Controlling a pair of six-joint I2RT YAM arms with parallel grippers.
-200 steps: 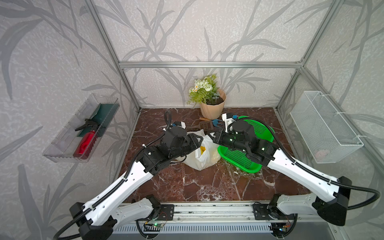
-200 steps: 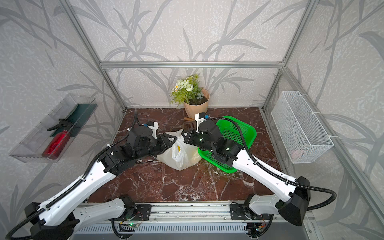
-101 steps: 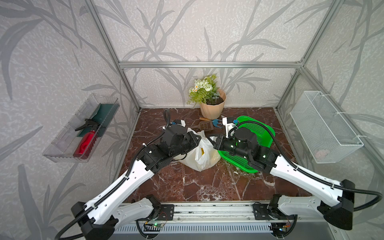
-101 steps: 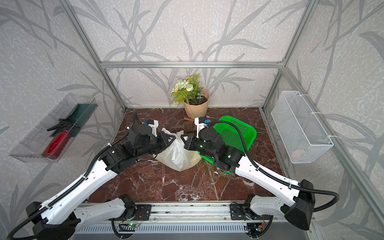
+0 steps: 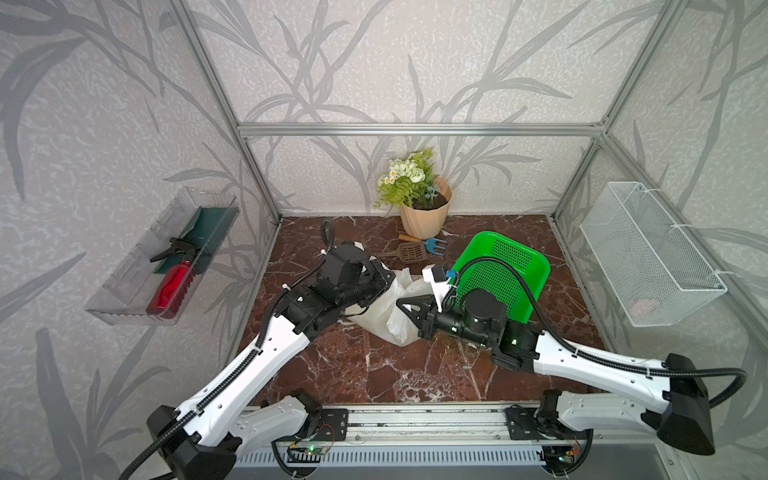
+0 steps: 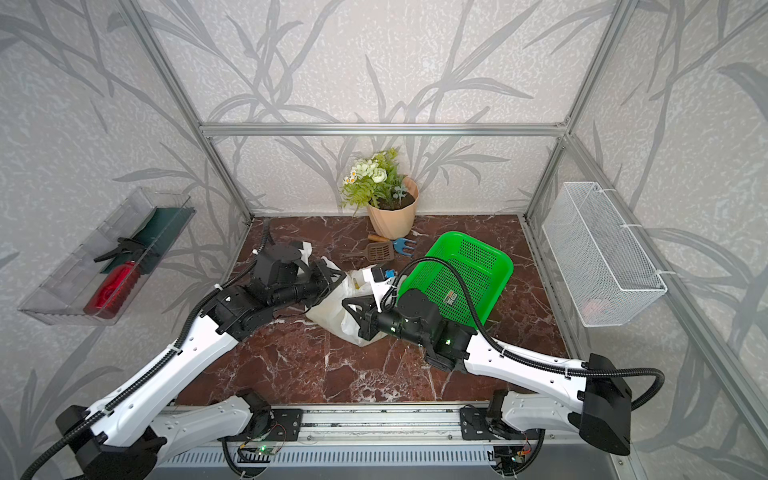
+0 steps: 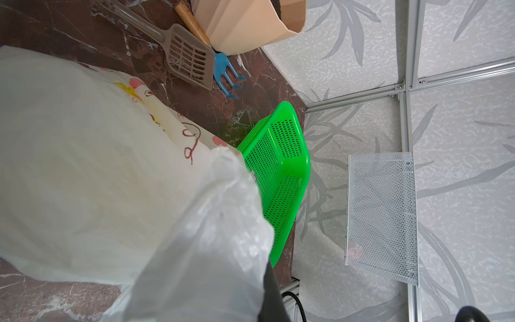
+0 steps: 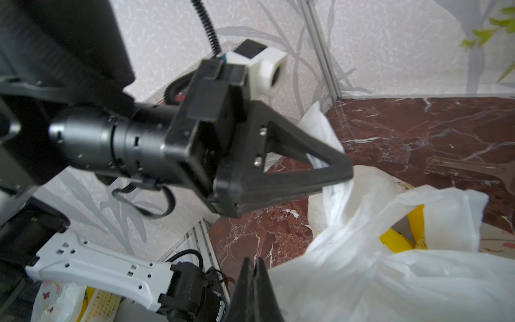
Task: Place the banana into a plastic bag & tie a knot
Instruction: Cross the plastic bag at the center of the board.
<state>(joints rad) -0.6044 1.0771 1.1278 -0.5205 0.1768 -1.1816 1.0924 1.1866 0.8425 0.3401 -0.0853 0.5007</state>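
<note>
Angling low, left end effector (image 8: 349, 175) pinches plastic bag (image 5: 374, 309).

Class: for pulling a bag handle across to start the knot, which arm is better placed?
Left, probably. The left gripper is shut on a raised strip of the plastic bag, ready to pull. The right gripper is shut beside the bag's mouth; whether it grips plastic is unclear.
</note>
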